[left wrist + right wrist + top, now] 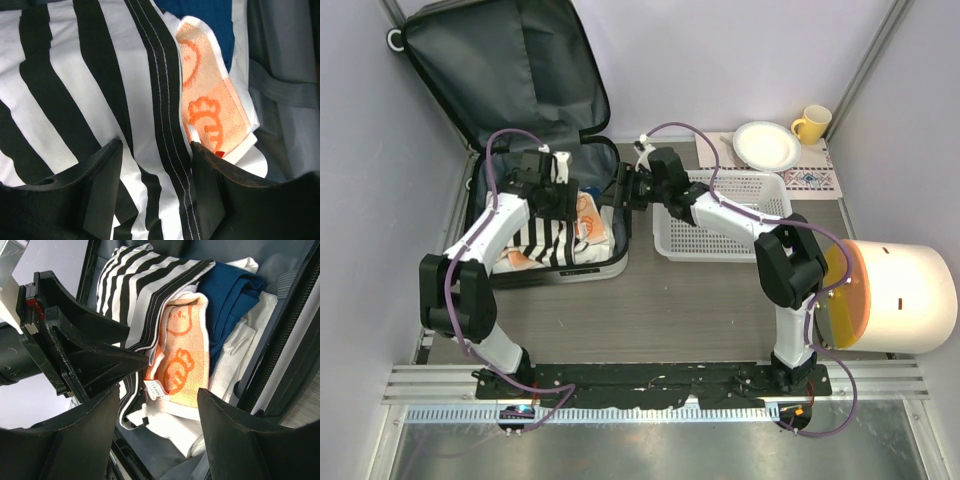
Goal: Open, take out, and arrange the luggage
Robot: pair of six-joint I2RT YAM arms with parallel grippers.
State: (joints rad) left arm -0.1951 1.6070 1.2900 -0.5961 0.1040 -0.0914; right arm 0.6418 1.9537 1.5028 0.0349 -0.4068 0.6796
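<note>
The luggage (500,70) lies open at the table's left, its dark grey lined lid propped up at the back. Its lower half holds folded clothes: a black-and-white striped garment (545,245) (75,90), an orange printed towel (592,220) (182,355), a blue garment (230,295) and white cloth (170,425). My left gripper (560,195) (156,145) is down on the striped garment, open, with a striped fold lying loose between its fingers. My right gripper (623,190) (159,392) hovers open over the suitcase's right rim, above the towel's edge, holding nothing.
A white slatted basket (720,215) stands right of the suitcase, close under the right arm. Behind it are a white plate (767,145) and a yellow mug (810,123) on a patterned mat. A large white-and-orange cylinder (890,295) sits at the right edge.
</note>
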